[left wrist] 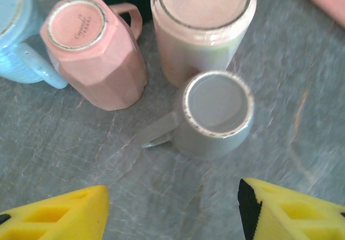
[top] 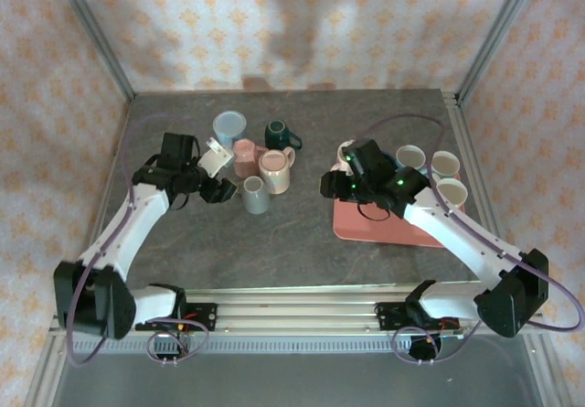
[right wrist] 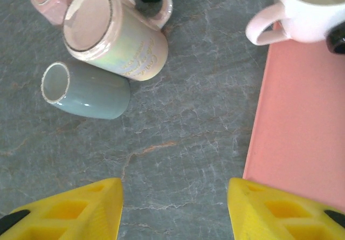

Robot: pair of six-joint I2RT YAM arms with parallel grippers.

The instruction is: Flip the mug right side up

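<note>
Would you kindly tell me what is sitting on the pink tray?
Upright pale mugs stand along the pink tray's far side; the right arm covers its middle, so anything there is hidden.

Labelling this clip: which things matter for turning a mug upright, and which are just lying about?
In the job: grey mug, pink mug, cream mug, all base up; left gripper.
Lying about: tray, white mugs upright on it.
</note>
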